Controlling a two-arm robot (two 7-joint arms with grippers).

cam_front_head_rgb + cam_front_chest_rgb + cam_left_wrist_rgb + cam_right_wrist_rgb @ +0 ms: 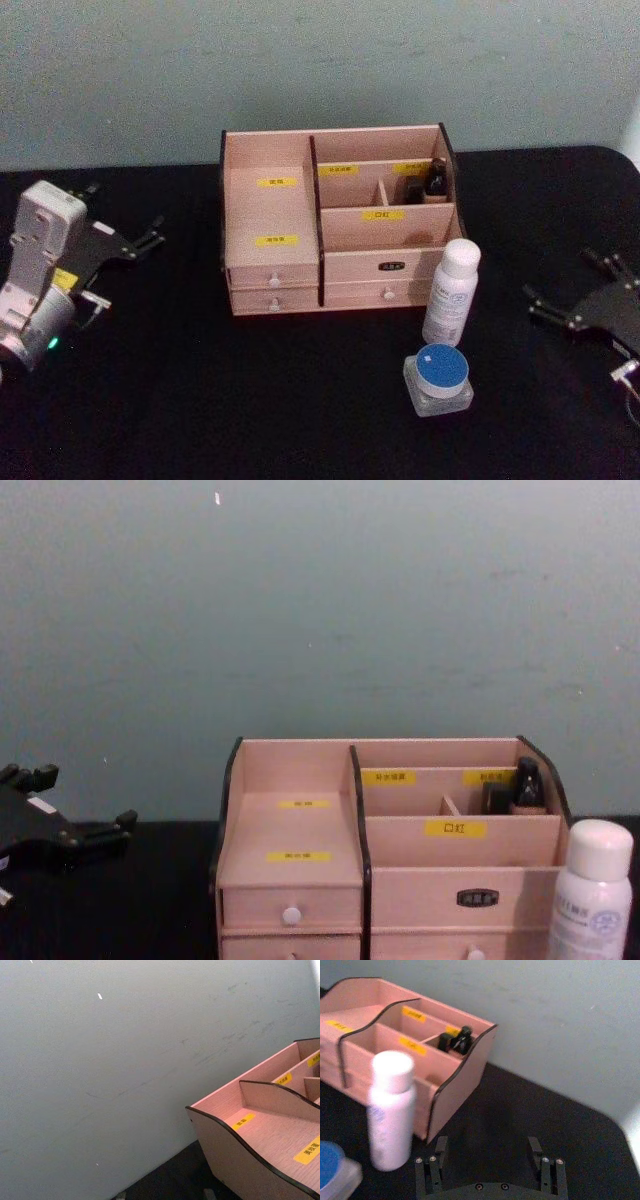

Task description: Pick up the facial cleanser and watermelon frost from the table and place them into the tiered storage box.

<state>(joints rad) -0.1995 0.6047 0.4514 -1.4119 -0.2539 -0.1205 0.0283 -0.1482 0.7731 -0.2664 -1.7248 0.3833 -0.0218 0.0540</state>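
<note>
— What sort of place is this?
— A lab-style test bench, it seems: a black-covered table (200,400) across the lower frame, set against a bare, scuffed grey-green wall (300,70) filling the top.

A plain grey-green wall (320,70), faintly scuffed, rises directly behind a black table (200,400) with a rounded far right corner. The light is dim and even.
</note>
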